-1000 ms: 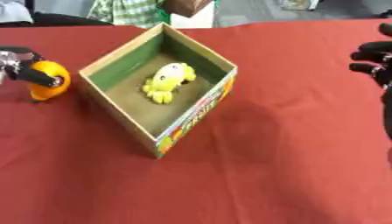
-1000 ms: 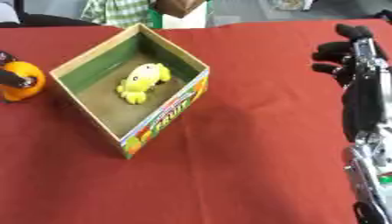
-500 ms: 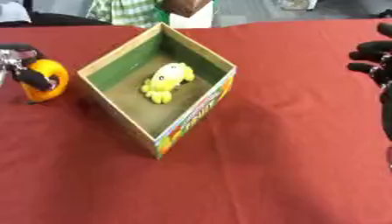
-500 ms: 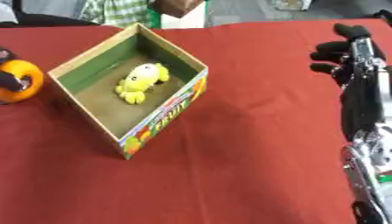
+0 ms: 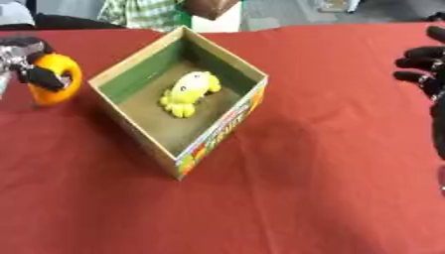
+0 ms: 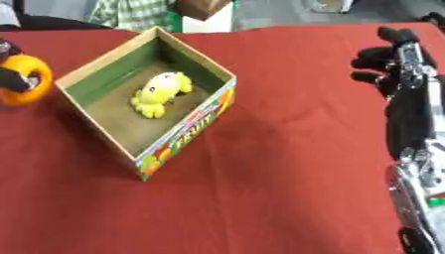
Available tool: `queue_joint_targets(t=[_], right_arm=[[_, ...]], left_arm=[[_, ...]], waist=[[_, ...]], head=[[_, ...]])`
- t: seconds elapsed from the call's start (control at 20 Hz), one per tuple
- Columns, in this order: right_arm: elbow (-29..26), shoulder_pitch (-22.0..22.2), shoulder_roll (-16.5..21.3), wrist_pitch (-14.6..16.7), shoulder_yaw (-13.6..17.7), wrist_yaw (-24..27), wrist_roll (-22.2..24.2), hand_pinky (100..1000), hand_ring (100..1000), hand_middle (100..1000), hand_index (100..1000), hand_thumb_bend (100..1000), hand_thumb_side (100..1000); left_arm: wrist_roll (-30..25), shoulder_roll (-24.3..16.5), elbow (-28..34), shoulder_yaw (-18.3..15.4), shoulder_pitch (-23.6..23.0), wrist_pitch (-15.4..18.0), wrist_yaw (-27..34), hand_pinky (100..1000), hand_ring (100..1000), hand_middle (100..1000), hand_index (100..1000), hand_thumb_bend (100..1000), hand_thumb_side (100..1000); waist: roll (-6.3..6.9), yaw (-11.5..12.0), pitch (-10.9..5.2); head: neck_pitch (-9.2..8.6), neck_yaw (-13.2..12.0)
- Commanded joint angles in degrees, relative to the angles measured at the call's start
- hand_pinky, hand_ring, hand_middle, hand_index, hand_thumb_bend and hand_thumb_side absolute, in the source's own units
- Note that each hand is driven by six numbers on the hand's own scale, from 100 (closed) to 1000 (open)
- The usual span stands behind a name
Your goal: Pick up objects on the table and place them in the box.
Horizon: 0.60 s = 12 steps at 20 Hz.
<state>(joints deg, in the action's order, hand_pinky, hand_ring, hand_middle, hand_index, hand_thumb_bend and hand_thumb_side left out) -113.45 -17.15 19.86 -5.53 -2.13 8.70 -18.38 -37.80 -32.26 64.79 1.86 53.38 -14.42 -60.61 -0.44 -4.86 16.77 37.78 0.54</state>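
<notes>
An open cardboard box (image 5: 222,133) with a green inner wall stands on the red table, turned cornerwise. A yellow plush toy (image 5: 189,92) lies on its floor. Left of the box, my left hand (image 5: 24,59) is shut on an orange round object (image 5: 59,79), held just off the box's left edge, above the cloth. My right hand (image 6: 393,57) hovers at the right side, fingers relaxed and holding nothing; its black and silver forearm runs down the right edge of the right eye view.
The red tablecloth (image 5: 330,163) spreads wide in front and to the right of the box. A person in a checked shirt (image 5: 139,12) and a brown and white item (image 5: 211,11) are beyond the far table edge.
The left hand with the orange object has risen slightly and shifted a little right toward the box. The right hand has stayed in place.
</notes>
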Motion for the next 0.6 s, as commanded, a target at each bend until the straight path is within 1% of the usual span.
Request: queue_joint_targets(t=[0.05,0.3,0.5,0.6], right_arm=[[-1.15,-0.38,0.50,-0.09,0.46,-0.10,-0.05,671,674,598,852,100,874],[-1.15,-0.40,0.52,-0.09,0.43,-0.07,0.00,671,675,598,852,100,873],[-1.15,-0.49,0.56,-0.02,0.42,-0.03,0.05,671,675,598,852,100,872],[-1.15,-0.54,0.55,0.03,0.38,0.02,0.10,671,675,598,852,100,872]], left_arm=[[2.52,-1.27,2.54,-0.18,1.28,-0.99,-0.33,459,458,418,455,100,347],[5.53,-0.62,5.46,0.62,2.57,-1.56,0.43,420,443,402,439,100,383],[7.70,0.82,9.37,2.32,3.81,-0.78,0.96,382,435,395,431,100,389],[8.64,1.87,11.38,3.54,4.42,-0.18,1.22,380,435,397,433,100,388]], waist=[[0.07,-0.01,-1.47],[0.07,-0.03,-1.48],[0.04,-0.22,-1.54],[0.06,-0.30,-1.59]], head=[[0.00,-0.15],[0.14,-0.23],[0.24,-0.28],[0.24,-0.27]])
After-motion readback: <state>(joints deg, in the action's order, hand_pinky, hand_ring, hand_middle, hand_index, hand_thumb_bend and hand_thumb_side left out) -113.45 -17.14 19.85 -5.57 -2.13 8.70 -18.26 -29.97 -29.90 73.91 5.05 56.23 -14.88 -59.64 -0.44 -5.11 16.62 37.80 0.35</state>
